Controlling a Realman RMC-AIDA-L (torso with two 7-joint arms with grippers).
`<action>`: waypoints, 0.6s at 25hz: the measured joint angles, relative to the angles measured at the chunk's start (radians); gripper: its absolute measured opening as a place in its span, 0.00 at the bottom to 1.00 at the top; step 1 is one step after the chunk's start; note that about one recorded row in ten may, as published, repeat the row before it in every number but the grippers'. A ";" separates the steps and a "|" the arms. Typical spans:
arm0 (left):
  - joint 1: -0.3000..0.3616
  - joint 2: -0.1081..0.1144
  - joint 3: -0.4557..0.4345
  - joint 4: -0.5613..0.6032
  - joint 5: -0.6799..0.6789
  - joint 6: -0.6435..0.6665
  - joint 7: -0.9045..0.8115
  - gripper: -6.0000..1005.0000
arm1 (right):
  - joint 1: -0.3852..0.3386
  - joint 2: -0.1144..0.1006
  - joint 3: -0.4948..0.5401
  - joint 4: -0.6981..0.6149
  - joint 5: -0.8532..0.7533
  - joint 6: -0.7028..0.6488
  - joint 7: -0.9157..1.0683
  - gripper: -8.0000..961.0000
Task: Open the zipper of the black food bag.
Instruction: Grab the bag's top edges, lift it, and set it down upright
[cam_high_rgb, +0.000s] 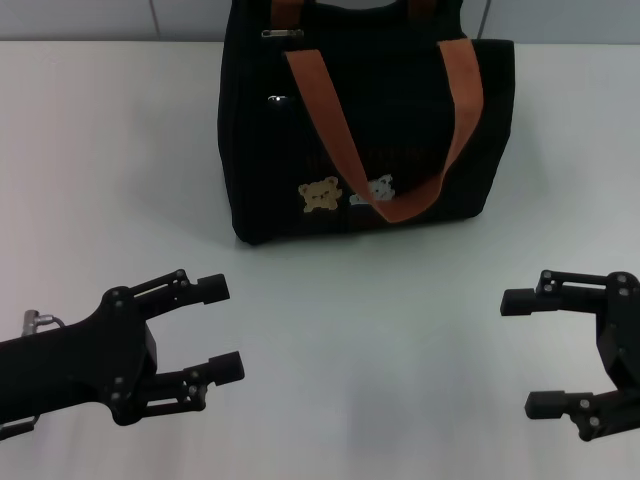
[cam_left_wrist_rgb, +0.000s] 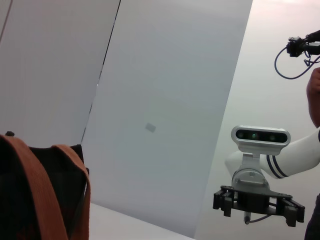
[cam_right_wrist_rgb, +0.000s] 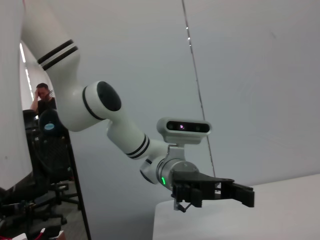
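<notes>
The black food bag (cam_high_rgb: 365, 150) is found upright at the far middle of the white table (cam_high_rgb: 340, 340), with its front panel facing the robot. The zipper cannot be traced along the top of the bag in the head view; only a flat silver pull tab (cam_high_rgb: 282, 33) is seen near the top left corner, and whether it belongs to the long zipper cannot be told. A second small silver glint (cam_high_rgb: 275, 100) is noted lower on the left side of the front panel. Two orange-brown straps are present: one strap (cam_high_rgb: 400, 130) is draped down over the front panel in a loop, its lowest part lying just beside the tan bear patch (cam_high_rgb: 319, 195) and over part of the white bear patch (cam_high_rgb: 379, 187). In the left wrist view, a strap (cam_left_wrist_rgb: 45, 190) and part of the bag's black fabric are seen close by.

The left gripper (cam_high_rgb: 218, 328) is held low over the near left of the table, well apart from the bag. Its fingers are spread wide and nothing is held between them. The right gripper (cam_high_rgb: 525, 352) is held over the near right of the table, likewise well apart from the bag, with its fingers spread wide and nothing grasped.
</notes>
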 joint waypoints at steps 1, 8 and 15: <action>-0.001 0.002 0.000 0.001 0.000 0.001 -0.003 0.83 | 0.000 0.002 -0.002 -0.002 0.000 -0.001 -0.002 0.88; -0.005 0.004 -0.003 0.002 0.000 0.002 -0.011 0.82 | 0.002 0.011 -0.005 -0.002 -0.001 -0.003 -0.008 0.88; -0.006 0.004 -0.002 0.003 0.000 0.002 -0.012 0.82 | 0.003 0.021 -0.006 -0.002 -0.001 0.002 -0.015 0.88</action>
